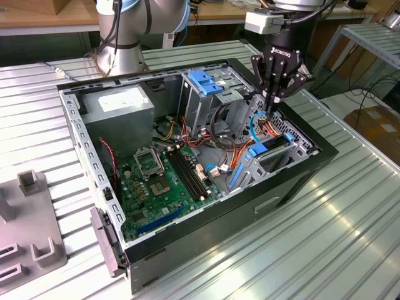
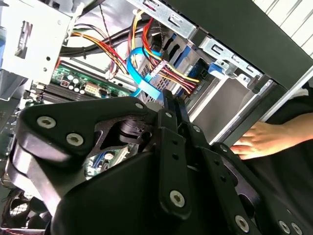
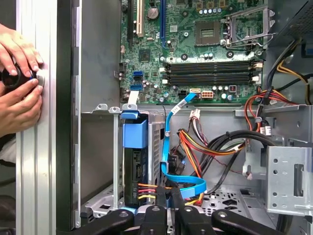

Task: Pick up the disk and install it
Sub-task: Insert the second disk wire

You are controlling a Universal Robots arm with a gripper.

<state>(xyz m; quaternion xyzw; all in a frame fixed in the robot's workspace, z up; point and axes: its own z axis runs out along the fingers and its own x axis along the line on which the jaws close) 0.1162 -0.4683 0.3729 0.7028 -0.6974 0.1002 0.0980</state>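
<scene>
The disk (image 1: 277, 144) sits in the low drive cage at the front corner of the open computer case (image 1: 300, 181), its blue carrier rail (image 1: 257, 150) facing the motherboard. In the first wrist view the disk (image 3: 135, 166) stands edge-on in its slot under the blue rail (image 3: 134, 133), with red and yellow wires at its end. My gripper (image 1: 274, 109) hangs just above this cage, beside a looping blue cable (image 3: 182, 180). Its fingers (image 3: 161, 200) are pressed together, and I see nothing between them in either wrist view (image 2: 171, 100).
A taller grey cage with a wide blue bracket (image 1: 205, 81) stands behind the gripper. Cable bundles (image 3: 215, 147) cross beside the disk. The motherboard (image 1: 162, 181) covers part of the case floor. A person's hands (image 3: 17, 83) rest on the table outside the case wall.
</scene>
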